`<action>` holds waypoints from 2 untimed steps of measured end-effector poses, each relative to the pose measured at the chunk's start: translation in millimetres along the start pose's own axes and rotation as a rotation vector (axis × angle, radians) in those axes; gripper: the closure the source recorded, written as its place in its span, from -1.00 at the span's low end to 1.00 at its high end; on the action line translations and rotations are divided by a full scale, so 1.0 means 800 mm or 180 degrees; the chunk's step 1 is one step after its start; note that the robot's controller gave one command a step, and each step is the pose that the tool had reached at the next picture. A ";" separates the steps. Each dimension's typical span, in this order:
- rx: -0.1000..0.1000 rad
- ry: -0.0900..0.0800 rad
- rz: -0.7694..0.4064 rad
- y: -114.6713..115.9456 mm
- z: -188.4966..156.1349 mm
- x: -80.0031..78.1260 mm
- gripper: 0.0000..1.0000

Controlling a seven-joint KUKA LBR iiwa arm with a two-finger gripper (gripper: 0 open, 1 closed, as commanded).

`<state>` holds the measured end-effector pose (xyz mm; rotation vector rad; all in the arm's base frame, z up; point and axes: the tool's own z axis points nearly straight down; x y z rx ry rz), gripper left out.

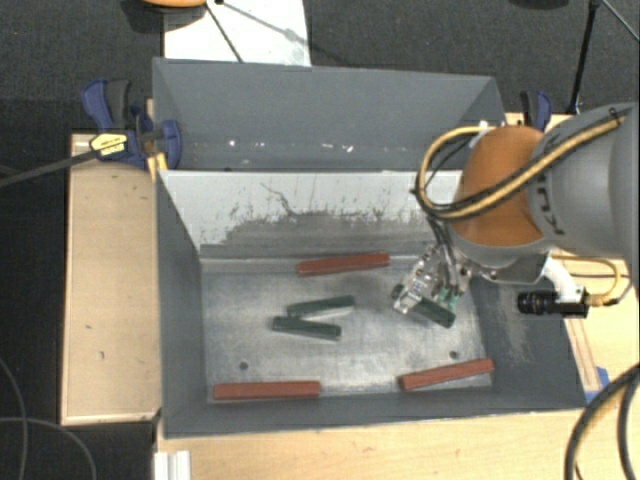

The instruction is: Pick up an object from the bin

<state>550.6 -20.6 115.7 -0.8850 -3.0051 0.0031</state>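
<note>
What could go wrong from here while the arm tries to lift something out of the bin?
1. The short dark green block lies partly under the hand, at the right of the floor in the camera view. Whether it is gripped cannot be told, and an off-centre hold might let it tip or slip.
2. The hand works close to the grey metal bin's right wall, so the wrist could scrape it when lifting.

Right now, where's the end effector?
End effector sits at the bin's right side, over a dark green bar, between the back red bar and front-right red bar.
</note>
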 end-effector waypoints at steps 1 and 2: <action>-0.0016 -0.0025 -0.0005 0.001 -0.029 -0.002 1.00; -0.0021 -0.0034 -0.0009 0.002 -0.045 -0.003 1.00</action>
